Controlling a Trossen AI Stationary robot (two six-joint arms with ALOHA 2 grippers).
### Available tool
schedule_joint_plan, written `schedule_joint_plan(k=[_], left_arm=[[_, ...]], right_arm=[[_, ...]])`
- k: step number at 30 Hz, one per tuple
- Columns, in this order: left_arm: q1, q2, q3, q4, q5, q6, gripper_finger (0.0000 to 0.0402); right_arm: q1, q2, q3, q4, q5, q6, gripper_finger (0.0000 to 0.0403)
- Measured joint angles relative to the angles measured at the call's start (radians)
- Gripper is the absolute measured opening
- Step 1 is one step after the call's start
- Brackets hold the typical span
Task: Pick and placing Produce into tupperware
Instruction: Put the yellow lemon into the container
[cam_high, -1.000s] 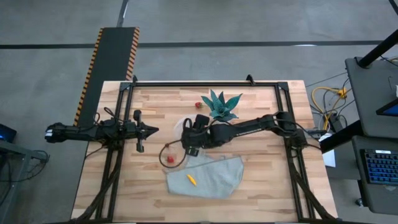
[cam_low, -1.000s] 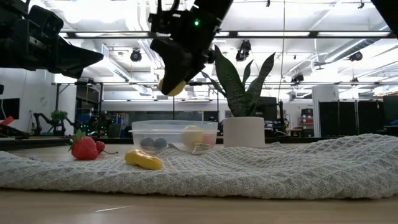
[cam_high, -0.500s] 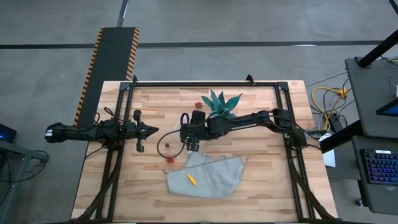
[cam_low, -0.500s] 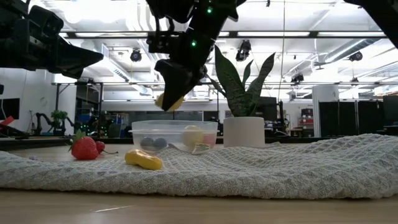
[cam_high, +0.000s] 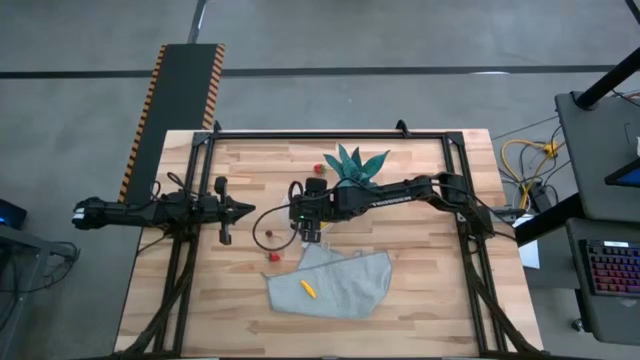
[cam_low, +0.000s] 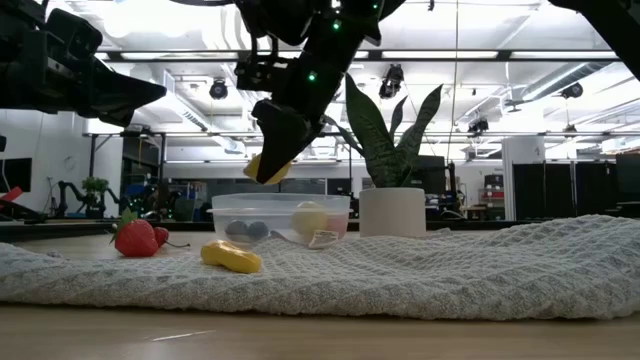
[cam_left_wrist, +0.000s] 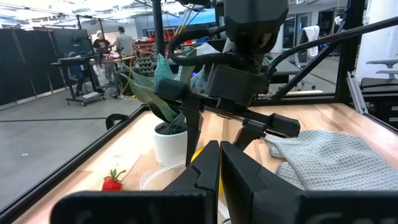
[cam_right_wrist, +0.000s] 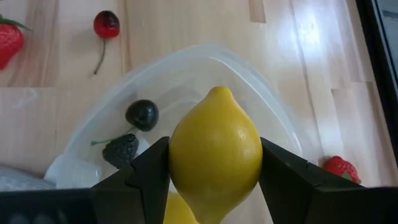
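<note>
My right gripper (cam_right_wrist: 214, 168) is clamped on a yellow lemon (cam_right_wrist: 215, 155), one finger (cam_right_wrist: 140, 171) on each flank, and hangs directly above the clear tupperware (cam_right_wrist: 273, 112). In the high view that container (cam_high: 285, 228) sits near table centre, at about 8 o'clock from the potted plant (cam_high: 352, 168). A dark cherry (cam_right_wrist: 142, 114) and a blackberry-like piece (cam_right_wrist: 122, 151) already lie inside; the low view also shows a pale yellow fruit (cam_low: 309, 217) there.

To finish well, I judge the lemon should be lowered a little and centred over the open floor before my fingers part, so it neither bounces off the rim nor rolls out.

Still outside: a strawberry (cam_low: 135, 238) and a yellow piece (cam_low: 231, 257) on the grey cloth (cam_low: 450, 265).

Compared with a second ago, my right gripper has come down a little above the container. My left gripper (cam_high: 240, 210), fingers together, waits at 9 o'clock, unmoved.
</note>
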Motion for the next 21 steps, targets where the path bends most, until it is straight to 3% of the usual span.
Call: schedule_joint_plan(k=[15, 21], left_arm=[[0.000, 0.000, 0.000, 0.000, 0.000, 0.000, 0.0000], [0.000, 0.000, 0.000, 0.000, 0.000, 0.000, 0.0000]], right_arm=[[-0.005, 0.000, -0.019, 0.021, -0.083, 0.001, 0.0193], [-0.005, 0.000, -0.034, 0.021, -0.179, 0.012, 0.0193]])
